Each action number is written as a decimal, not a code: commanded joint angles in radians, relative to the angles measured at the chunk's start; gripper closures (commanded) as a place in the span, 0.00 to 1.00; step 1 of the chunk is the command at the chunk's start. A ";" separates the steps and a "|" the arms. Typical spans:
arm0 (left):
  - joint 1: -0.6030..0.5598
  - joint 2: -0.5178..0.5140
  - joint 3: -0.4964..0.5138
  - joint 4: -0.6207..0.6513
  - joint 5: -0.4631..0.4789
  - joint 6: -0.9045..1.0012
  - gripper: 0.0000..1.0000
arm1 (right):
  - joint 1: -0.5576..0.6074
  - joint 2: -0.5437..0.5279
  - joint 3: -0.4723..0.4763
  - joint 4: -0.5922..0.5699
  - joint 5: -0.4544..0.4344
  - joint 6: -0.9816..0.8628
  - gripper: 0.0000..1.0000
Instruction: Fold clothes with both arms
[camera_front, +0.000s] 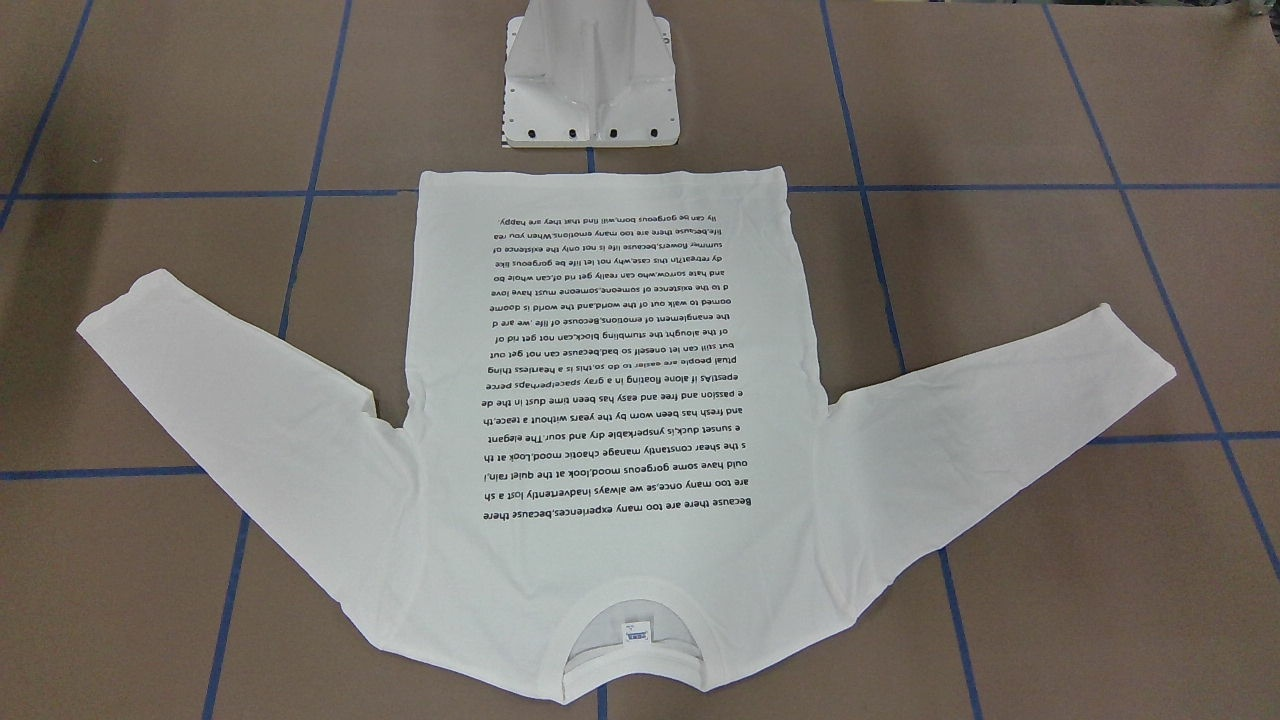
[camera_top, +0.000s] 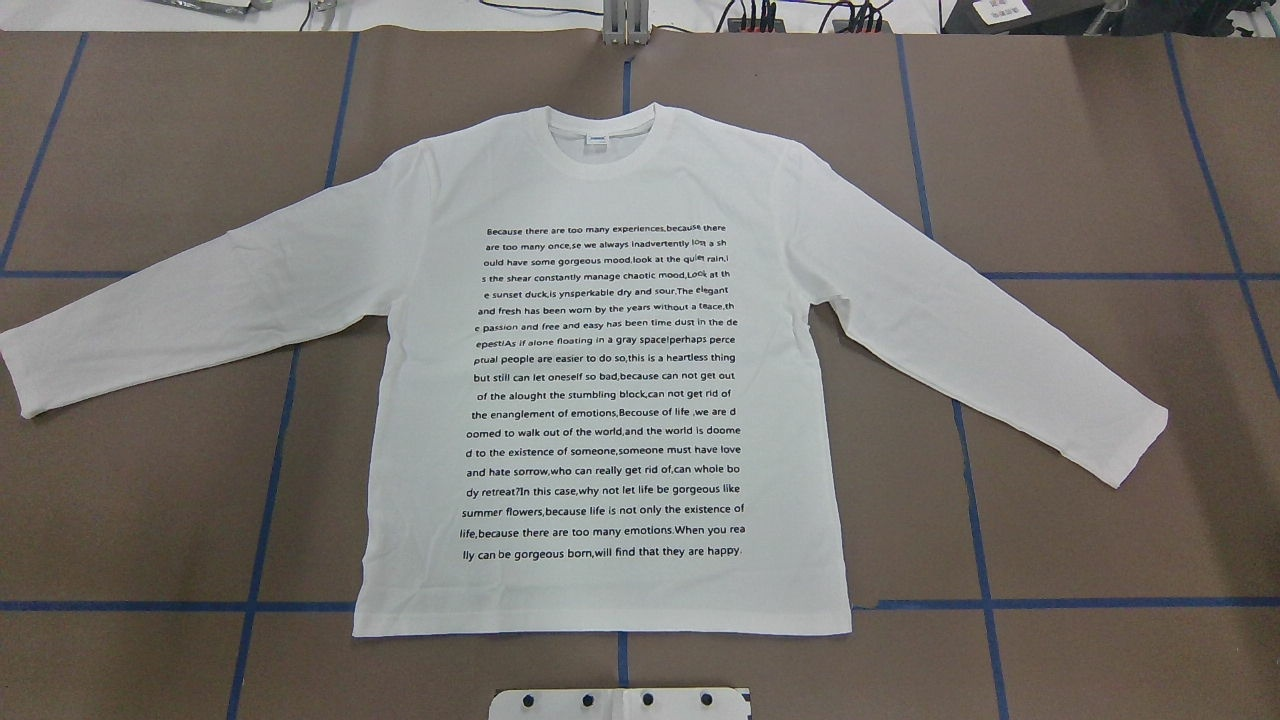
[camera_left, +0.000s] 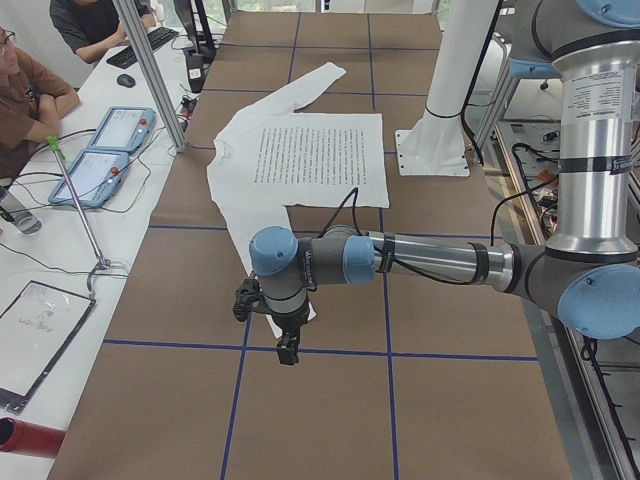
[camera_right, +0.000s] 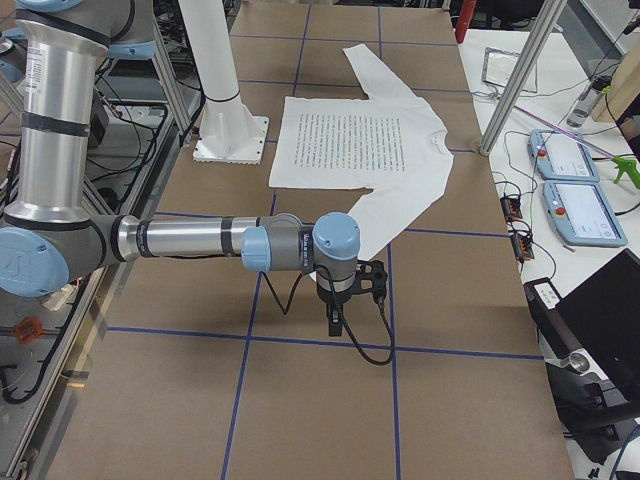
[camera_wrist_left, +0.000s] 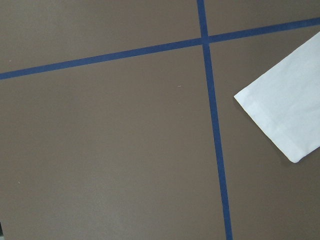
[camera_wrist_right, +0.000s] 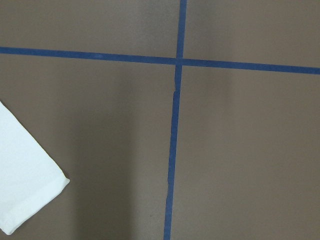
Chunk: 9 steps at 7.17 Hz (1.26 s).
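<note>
The clothes are one white long-sleeved T-shirt (camera_top: 600, 400) lying flat on the brown table, black text side up, both sleeves spread outward. Its collar (camera_top: 607, 140) points away from the robot. In the exterior left view my left gripper (camera_left: 288, 350) hangs pointing down just past the end of the left sleeve. That sleeve's cuff (camera_wrist_left: 285, 115) shows in the left wrist view. In the exterior right view my right gripper (camera_right: 335, 325) hangs the same way beyond the right sleeve's cuff (camera_wrist_right: 25, 175). No fingers show in either wrist view, so I cannot tell if either gripper is open or shut.
The white pedestal (camera_front: 590, 80) stands just behind the shirt's hem. Blue tape lines (camera_top: 270, 480) grid the table. Along the far edge runs a white desk with two pendant tablets (camera_left: 105, 150), aluminium posts (camera_left: 150, 70) and seated people (camera_left: 30, 100).
</note>
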 joint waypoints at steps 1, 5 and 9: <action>0.000 0.000 0.000 0.000 0.002 0.000 0.01 | -0.002 0.001 0.002 0.002 0.001 0.000 0.00; 0.003 -0.112 0.005 -0.003 -0.001 -0.005 0.01 | -0.011 0.016 -0.002 0.010 0.005 0.003 0.00; 0.011 -0.125 0.028 -0.150 -0.008 -0.013 0.01 | -0.201 0.164 -0.006 0.017 0.013 0.218 0.00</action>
